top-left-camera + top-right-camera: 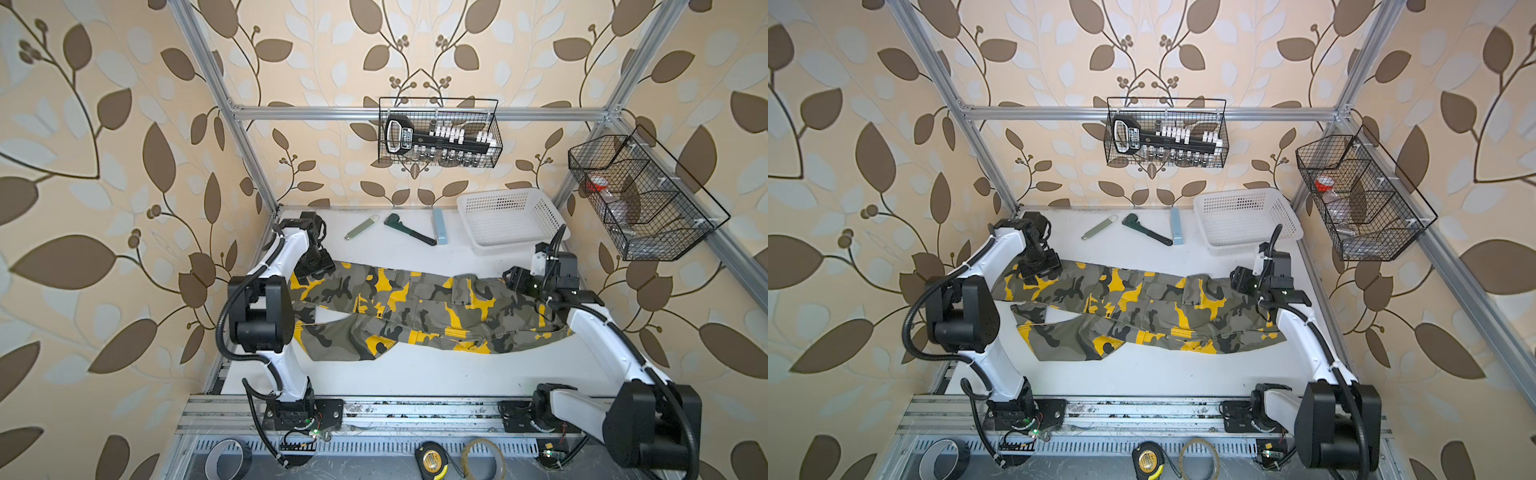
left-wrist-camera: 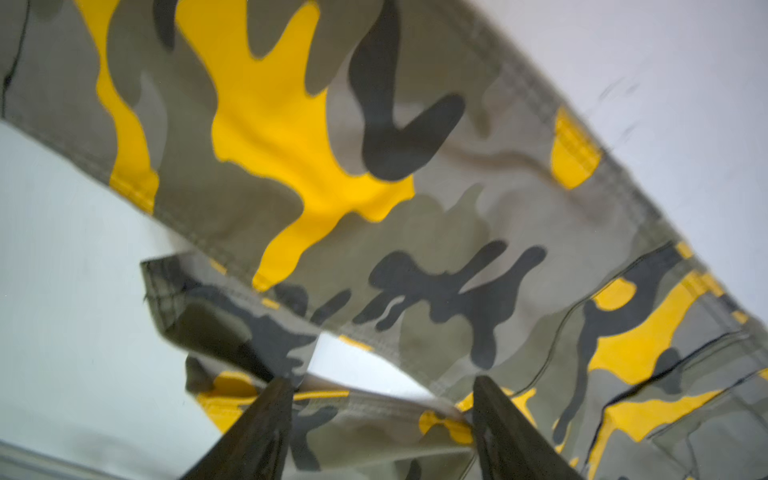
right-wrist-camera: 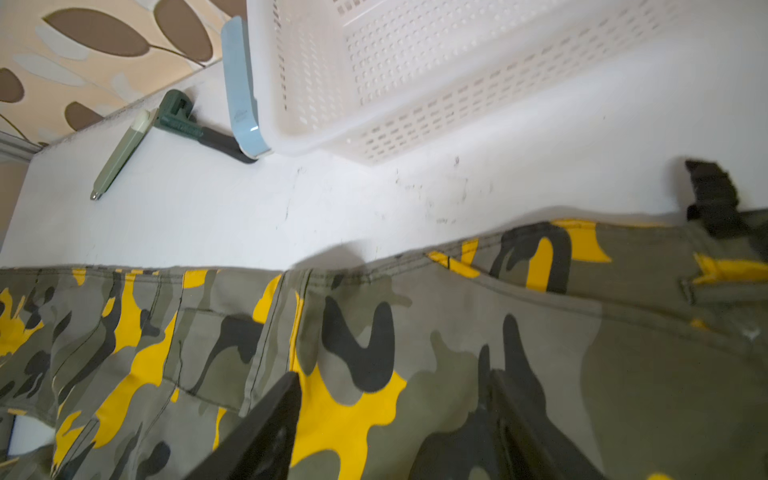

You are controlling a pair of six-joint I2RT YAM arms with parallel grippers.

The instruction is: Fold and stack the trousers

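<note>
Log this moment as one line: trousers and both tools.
trousers: laid full length, legs apart | left tool: open, over a leg hem | right tool: open, over waist end | gripped: nothing

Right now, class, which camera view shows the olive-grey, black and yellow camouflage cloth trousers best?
A top view: the camouflage trousers show nearly whole, end to end. The left wrist view shows only part of the legs; the right wrist view only part of the legs and the waist end.
</note>
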